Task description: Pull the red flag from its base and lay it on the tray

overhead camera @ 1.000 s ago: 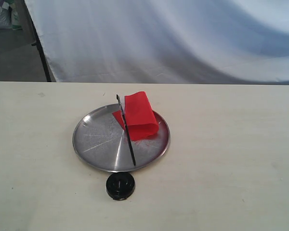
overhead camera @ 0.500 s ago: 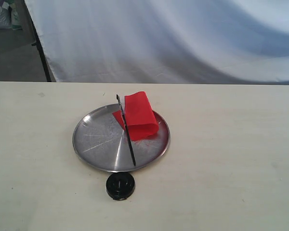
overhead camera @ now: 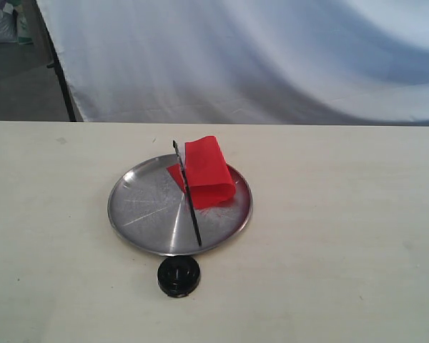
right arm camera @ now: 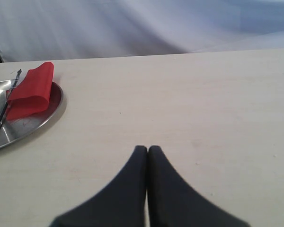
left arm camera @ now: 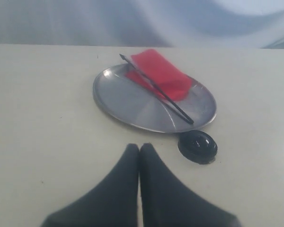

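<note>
The red flag (overhead camera: 207, 171) lies on the silver tray (overhead camera: 143, 211), its cloth folded over and its black pole (overhead camera: 191, 204) running across the plate. The same flag (left arm camera: 163, 73) and tray (left arm camera: 123, 94) show in the left wrist view, and the flag (right arm camera: 33, 90) and tray (right arm camera: 23, 125) sit at the side of the right wrist view. The round black base (overhead camera: 178, 276) stands empty on the table just in front of the tray; it also shows as base (left arm camera: 198, 146). My left gripper (left arm camera: 139, 147) and right gripper (right arm camera: 147, 149) are shut, empty, away from everything. Neither arm appears in the exterior view.
The pale table (overhead camera: 343, 236) stretches wide around the tray. A white cloth backdrop (overhead camera: 257, 57) hangs behind its far edge, with a dark stand leg (overhead camera: 61, 78) at the back left.
</note>
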`<act>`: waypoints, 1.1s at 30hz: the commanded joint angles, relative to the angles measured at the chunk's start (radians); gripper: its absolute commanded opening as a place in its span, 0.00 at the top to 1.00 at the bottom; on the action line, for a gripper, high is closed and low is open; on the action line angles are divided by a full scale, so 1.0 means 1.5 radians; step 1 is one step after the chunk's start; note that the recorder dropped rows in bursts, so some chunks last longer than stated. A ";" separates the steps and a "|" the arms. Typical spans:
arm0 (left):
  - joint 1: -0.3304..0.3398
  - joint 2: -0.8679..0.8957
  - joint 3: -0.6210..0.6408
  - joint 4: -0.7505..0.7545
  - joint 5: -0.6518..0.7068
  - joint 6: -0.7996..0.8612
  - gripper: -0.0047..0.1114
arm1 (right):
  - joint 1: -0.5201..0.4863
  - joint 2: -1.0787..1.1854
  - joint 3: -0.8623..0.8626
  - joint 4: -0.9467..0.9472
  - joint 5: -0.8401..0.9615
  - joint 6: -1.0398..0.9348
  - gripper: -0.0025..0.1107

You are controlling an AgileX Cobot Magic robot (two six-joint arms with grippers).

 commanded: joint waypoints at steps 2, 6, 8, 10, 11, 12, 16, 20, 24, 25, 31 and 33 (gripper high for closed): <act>0.003 -0.002 0.002 0.002 0.002 0.007 0.96 | -0.004 -0.005 0.003 -0.005 -0.003 -0.002 0.98; 0.034 -0.002 0.002 0.002 0.002 0.007 0.96 | -0.004 -0.005 0.003 -0.005 -0.003 -0.002 0.98; 0.050 -0.002 0.002 0.002 0.002 0.007 0.96 | -0.004 -0.005 0.003 -0.005 -0.003 -0.002 0.98; 0.070 -0.002 0.002 0.002 0.002 0.007 0.96 | -0.004 -0.005 0.003 -0.005 -0.003 -0.002 0.98; 0.079 -0.002 0.002 0.002 0.002 0.007 0.96 | -0.004 -0.005 0.003 -0.005 -0.003 -0.002 0.98; 0.090 -0.002 0.002 0.002 0.002 0.007 0.96 | -0.004 -0.005 0.003 -0.005 -0.003 -0.002 0.98; 0.144 -0.002 0.002 0.002 0.002 0.007 0.96 | -0.004 -0.005 0.003 -0.005 -0.003 -0.002 0.98; 0.190 -0.002 0.002 0.002 0.002 0.007 0.96 | -0.004 -0.005 0.003 -0.005 -0.003 -0.002 0.98; 0.202 -0.002 0.002 0.002 0.002 0.007 0.96 | -0.004 -0.005 0.003 -0.005 -0.004 -0.002 0.98; 0.202 -0.002 0.002 0.002 0.002 0.007 0.96 | -0.004 -0.005 0.003 -0.005 -0.004 -0.002 0.98; 0.202 -0.002 0.002 0.002 0.002 0.007 0.96 | -0.004 -0.005 0.003 -0.005 -0.004 -0.002 0.98; 0.202 -0.002 0.002 0.002 0.002 0.007 0.96 | -0.004 -0.005 0.003 -0.005 -0.004 -0.002 0.98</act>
